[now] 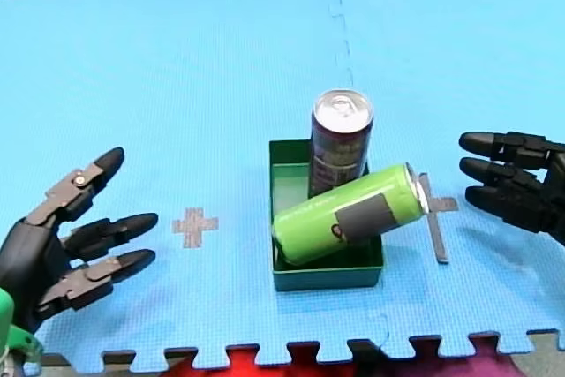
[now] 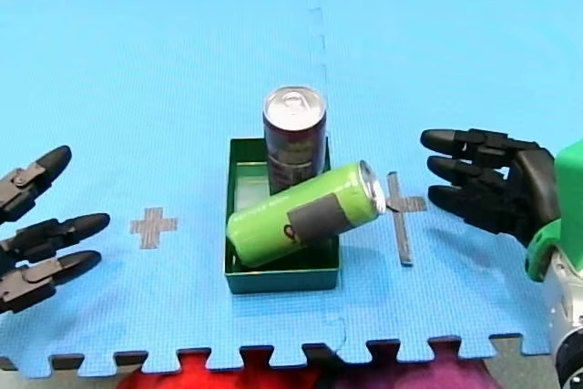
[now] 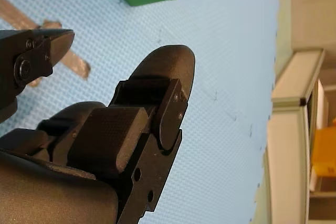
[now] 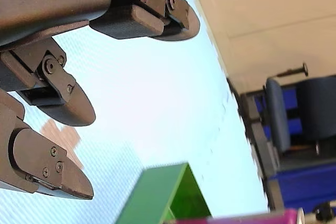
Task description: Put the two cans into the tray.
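Note:
A small green tray [image 1: 287, 277] sits on the blue mat in front of me. A dark maroon can [image 1: 340, 143] stands upright at the tray's far end. A light green can [image 1: 349, 214] lies on its side, tilted across the tray, its top end resting over the right rim. My left hand [image 1: 84, 236] is at the near left, well apart from the tray and holding nothing. My right hand [image 2: 478, 184] is just right of the tray, its fingertips pointing at the green can's top without touching it.
Two grey tape crosses mark the blue foam mat [image 1: 177, 86]: one [image 1: 194, 226] left of the tray, one [image 1: 435, 218] right of it under the green can's end. The mat's jigsaw front edge [image 1: 265, 355] runs close to me.

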Action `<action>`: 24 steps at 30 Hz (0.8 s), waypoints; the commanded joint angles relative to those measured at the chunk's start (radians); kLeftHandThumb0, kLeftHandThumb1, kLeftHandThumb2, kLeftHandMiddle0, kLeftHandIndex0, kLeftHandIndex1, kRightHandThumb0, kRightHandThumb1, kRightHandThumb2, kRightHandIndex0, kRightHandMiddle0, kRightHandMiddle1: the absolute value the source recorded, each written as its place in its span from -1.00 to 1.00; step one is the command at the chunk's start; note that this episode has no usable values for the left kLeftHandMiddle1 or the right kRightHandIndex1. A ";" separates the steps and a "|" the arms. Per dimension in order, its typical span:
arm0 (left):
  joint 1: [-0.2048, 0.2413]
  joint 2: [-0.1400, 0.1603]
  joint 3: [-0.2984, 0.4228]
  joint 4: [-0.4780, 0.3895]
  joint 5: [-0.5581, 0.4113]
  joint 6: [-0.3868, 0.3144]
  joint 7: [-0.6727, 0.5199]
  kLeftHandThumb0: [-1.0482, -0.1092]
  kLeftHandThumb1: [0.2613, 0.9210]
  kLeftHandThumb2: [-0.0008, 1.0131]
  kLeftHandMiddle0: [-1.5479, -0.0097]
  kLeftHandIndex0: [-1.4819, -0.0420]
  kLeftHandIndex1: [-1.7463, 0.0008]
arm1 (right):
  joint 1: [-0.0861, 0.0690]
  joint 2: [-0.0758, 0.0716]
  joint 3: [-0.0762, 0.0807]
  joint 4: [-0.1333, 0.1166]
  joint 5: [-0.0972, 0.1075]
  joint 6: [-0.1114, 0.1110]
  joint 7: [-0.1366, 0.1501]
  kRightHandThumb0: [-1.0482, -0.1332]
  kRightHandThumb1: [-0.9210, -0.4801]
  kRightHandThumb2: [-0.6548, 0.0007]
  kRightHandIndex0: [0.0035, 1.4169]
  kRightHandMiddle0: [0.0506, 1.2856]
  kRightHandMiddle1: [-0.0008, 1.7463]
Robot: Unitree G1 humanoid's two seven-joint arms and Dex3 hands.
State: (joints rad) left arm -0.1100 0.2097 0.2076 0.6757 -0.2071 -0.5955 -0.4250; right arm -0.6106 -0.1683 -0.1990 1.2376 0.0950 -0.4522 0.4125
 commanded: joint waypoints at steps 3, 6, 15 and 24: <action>-0.012 0.002 0.013 0.032 -0.001 -0.028 0.013 -0.70 0.16 -1.00 0.01 0.69 1.00 | 0.001 -0.008 0.007 -0.001 -0.013 0.007 -0.025 -0.03 -0.53 1.00 -0.09 0.66 -1.00; -0.005 0.004 0.010 0.029 0.008 -0.041 0.021 -0.67 0.14 -1.00 0.02 0.71 1.00 | -0.001 -0.008 0.012 -0.003 -0.020 0.011 -0.040 -0.02 -0.52 1.00 -0.09 0.66 -1.00; 0.039 0.040 -0.018 -0.039 0.053 -0.010 0.020 -0.69 0.15 -0.99 0.13 0.75 1.00 | 0.000 -0.007 0.017 -0.001 -0.026 0.019 -0.049 -0.01 -0.54 1.00 -0.10 0.66 -1.00; 0.092 0.063 -0.038 -0.120 0.080 0.000 0.027 -0.78 0.15 -1.00 0.21 0.78 1.00 | 0.005 0.001 0.024 -0.002 -0.033 0.028 -0.062 -0.01 -0.57 0.99 -0.11 0.64 -1.00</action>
State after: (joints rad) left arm -0.0268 0.2644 0.1706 0.5685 -0.1278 -0.5984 -0.4015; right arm -0.6095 -0.1655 -0.1746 1.2378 0.0618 -0.4251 0.3528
